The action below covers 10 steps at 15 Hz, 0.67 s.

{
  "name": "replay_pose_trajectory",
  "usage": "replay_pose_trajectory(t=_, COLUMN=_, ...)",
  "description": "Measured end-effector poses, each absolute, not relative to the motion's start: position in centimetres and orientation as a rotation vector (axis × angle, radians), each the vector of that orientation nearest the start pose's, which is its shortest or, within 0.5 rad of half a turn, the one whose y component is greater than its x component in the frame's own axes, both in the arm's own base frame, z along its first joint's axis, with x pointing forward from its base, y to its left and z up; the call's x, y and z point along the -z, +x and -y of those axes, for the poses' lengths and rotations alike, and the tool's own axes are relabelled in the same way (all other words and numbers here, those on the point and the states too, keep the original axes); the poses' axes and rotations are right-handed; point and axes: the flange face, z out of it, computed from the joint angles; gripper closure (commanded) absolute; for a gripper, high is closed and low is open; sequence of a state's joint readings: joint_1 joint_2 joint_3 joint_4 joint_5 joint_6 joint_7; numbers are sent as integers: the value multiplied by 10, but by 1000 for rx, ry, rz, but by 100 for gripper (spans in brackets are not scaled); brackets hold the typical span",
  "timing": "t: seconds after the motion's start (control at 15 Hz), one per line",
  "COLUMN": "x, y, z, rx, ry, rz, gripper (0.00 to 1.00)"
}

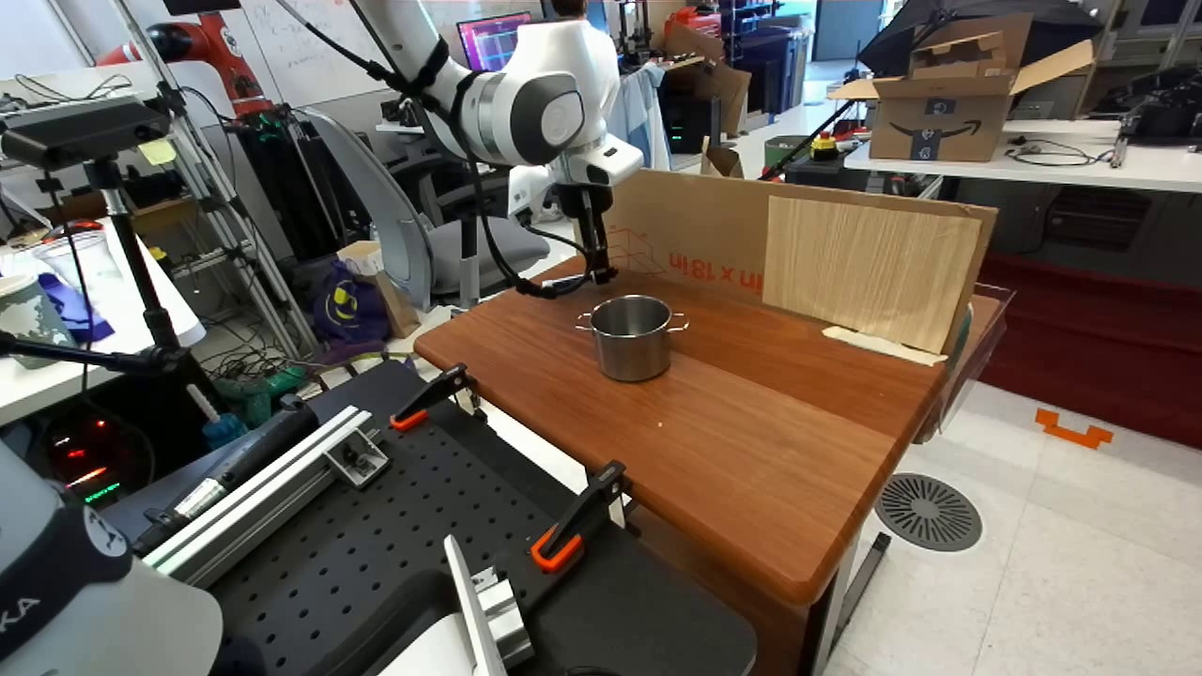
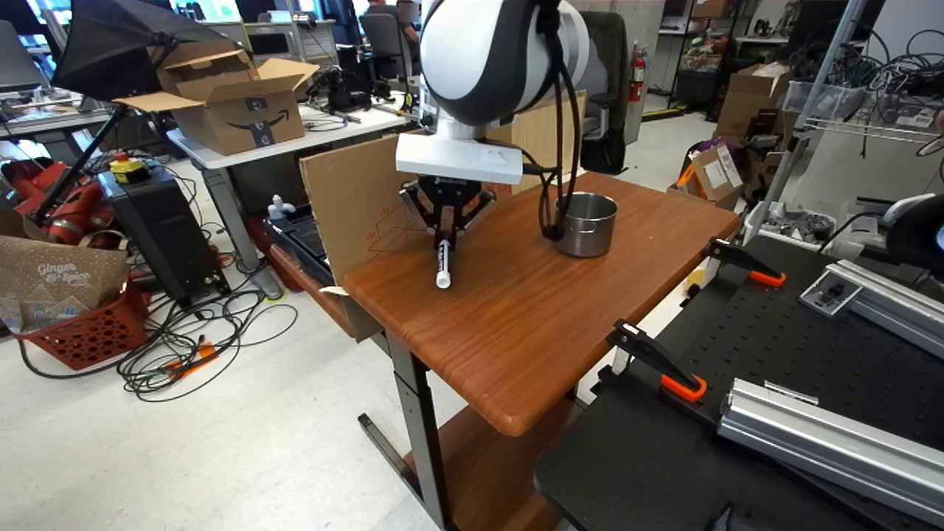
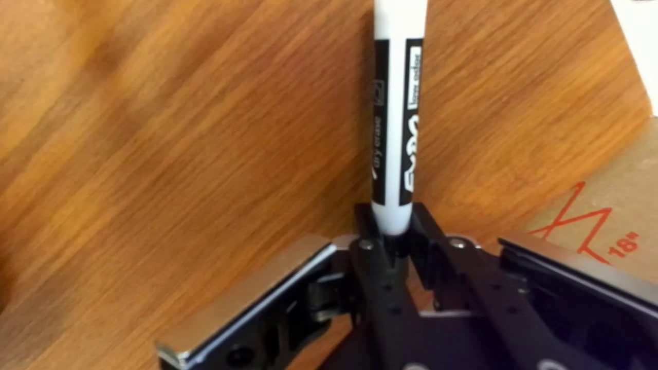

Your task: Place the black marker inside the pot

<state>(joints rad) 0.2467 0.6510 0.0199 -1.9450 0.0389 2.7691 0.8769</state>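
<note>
The black marker has a white barrel with black label panels. It shows in the wrist view [image 3: 398, 123] and in both exterior views [image 1: 563, 281] [image 2: 442, 264]. My gripper [image 3: 393, 221] is shut on one end of it, and the marker sticks out away from the fingers. In an exterior view the gripper [image 2: 445, 240] is near the cardboard, low over the table; whether the marker touches the table I cannot tell. The silver pot [image 1: 634, 349] stands upright on the table, apart from the gripper; it also shows behind the arm's cables [image 2: 594, 230]. The pot is outside the wrist view.
The brown wooden table [image 1: 742, 451] has a cardboard panel [image 1: 700, 221] standing along one edge, close to the gripper. A light wood board [image 1: 869, 272] leans on it. A black perforated bench [image 1: 413, 507] with clamps [image 1: 582, 516] adjoins the table. Cables hang from the arm beside the pot.
</note>
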Motion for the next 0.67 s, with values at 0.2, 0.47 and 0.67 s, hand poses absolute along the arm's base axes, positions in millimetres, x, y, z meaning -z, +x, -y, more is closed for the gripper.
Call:
replay_pose_trajectory(t=0.2, x=-180, y=616, z=-161, rx=280, ry=-2894, rz=-919, gripper=95)
replay_pose_trajectory(t=0.47, x=-216, y=612, z=-157, rx=421, ry=-2993, rz=-791, gripper=95)
replay_pose_trajectory(t=0.67, x=-238, y=600, z=-151, rx=538, ry=-3082, rz=-703, gripper=95)
